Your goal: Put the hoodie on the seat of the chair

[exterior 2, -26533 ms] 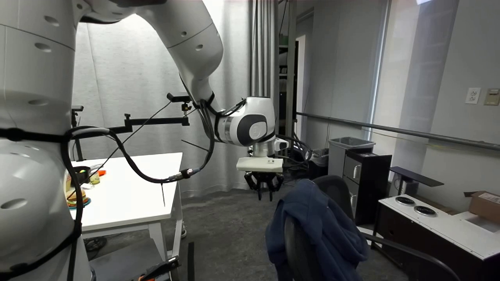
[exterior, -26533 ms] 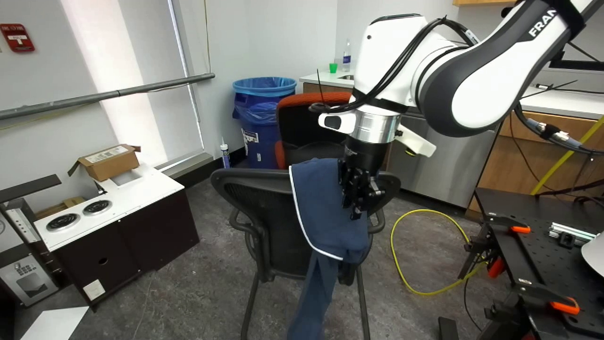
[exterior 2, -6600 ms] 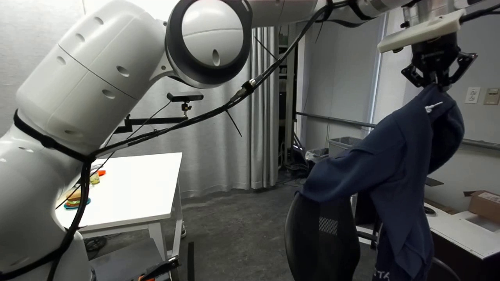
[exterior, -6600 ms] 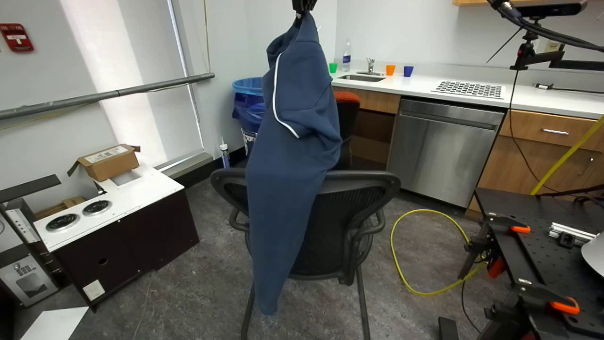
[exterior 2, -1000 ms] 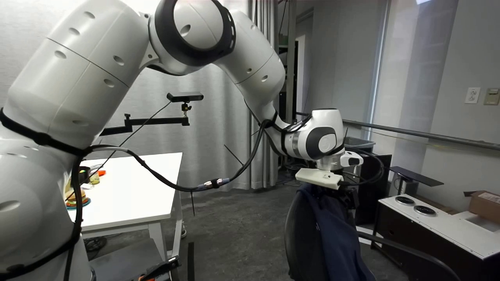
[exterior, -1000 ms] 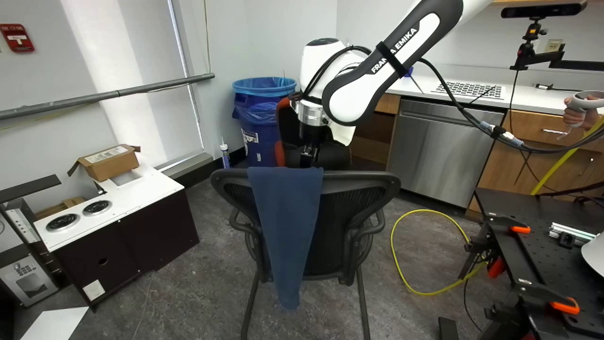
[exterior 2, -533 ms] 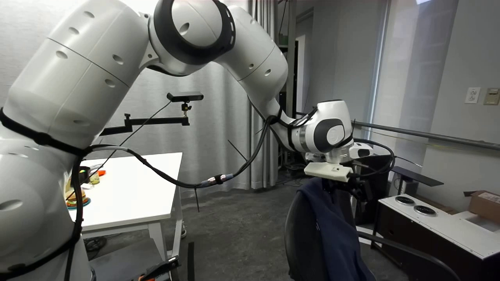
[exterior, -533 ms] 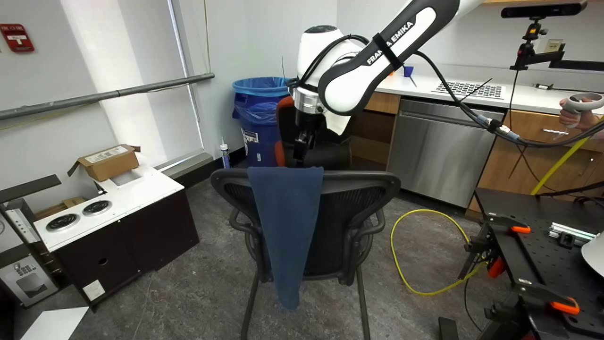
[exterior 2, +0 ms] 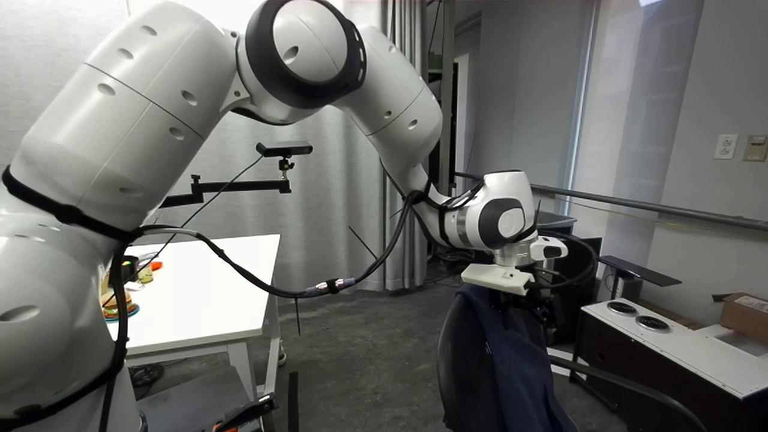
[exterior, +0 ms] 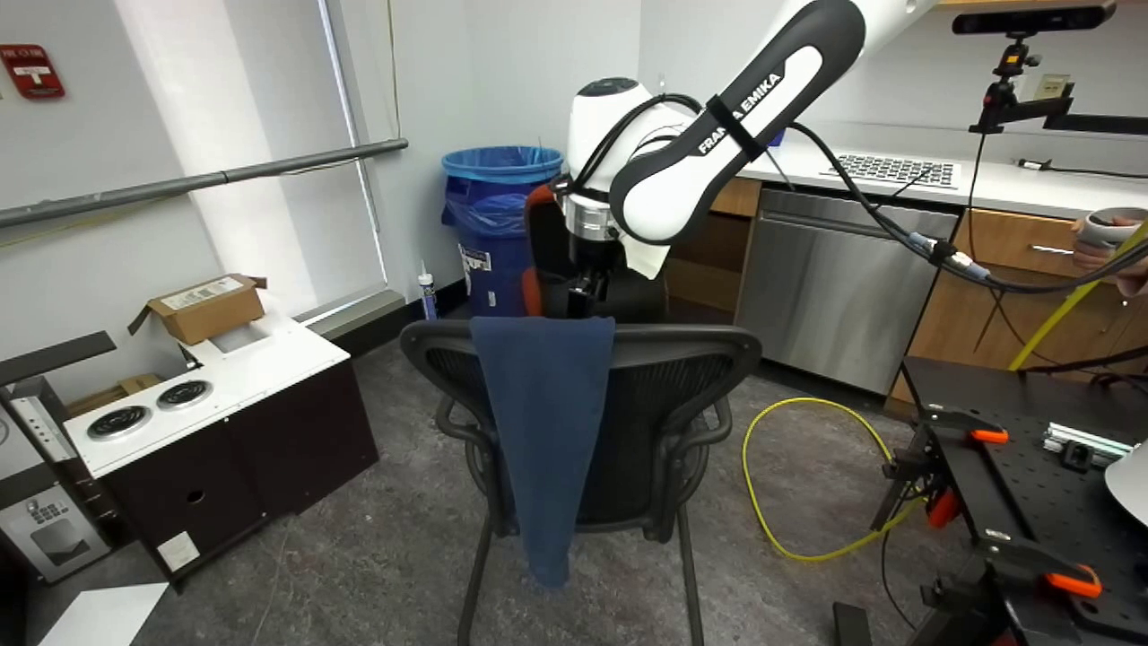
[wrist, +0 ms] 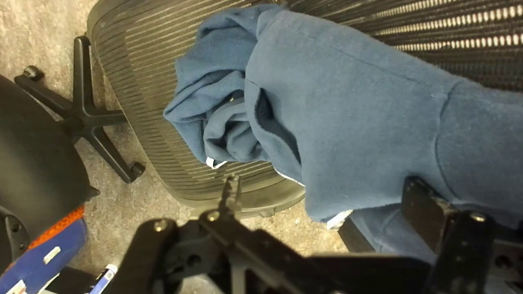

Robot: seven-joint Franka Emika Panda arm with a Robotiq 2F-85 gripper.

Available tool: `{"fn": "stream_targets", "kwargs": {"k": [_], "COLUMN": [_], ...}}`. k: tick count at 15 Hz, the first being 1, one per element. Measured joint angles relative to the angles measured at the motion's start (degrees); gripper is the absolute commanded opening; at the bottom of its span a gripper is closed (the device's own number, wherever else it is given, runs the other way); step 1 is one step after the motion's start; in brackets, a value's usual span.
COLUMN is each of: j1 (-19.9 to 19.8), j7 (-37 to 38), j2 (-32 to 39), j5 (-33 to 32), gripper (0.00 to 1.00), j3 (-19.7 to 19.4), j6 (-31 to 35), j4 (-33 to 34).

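Observation:
The dark-blue hoodie (wrist: 347, 122) lies over the black chair: its bunched hood end rests on the mesh seat (wrist: 143, 81) in the wrist view, while its body runs up towards the backrest. In an exterior view a sleeve of the hoodie (exterior: 543, 431) hangs down behind the backrest (exterior: 682, 359). My gripper (wrist: 322, 183) stands open above the seat side, its fingers (wrist: 425, 212) wide apart. The right finger overlaps the fabric in view; whether it touches, I cannot tell. Part of the gripper (exterior 2: 546, 318) is dark against the background in an exterior view.
Behind the chair stand an orange-edged chair (exterior: 535, 296) and a blue bin (exterior: 498, 242). A toy stove unit (exterior: 242, 404) is to one side, a black table (exterior: 1013, 449) to the other. An armrest (exterior 2: 624, 384) juts out beside the seat.
Several seconds ago my gripper held the hoodie high above the chair; now it is released onto backrest and seat. Over the last second the open gripper rose slightly, then dropped again; the hoodie stayed still.

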State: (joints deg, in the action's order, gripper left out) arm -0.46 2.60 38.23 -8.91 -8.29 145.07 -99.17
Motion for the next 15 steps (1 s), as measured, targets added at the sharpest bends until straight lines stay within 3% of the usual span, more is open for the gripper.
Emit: {"fn": "stream_targets", "kwargs": {"k": [9, 15], "j1": [1.32, 3.78], "j7": [0.53, 6.52], "j2": [0.97, 1.85], "j5": [-0.04, -2.05], "gripper": [1.0, 1.0], "j3": [-0.12, -2.6], "j6": [0.05, 5.76], "j4": [-0.18, -0.06]}}
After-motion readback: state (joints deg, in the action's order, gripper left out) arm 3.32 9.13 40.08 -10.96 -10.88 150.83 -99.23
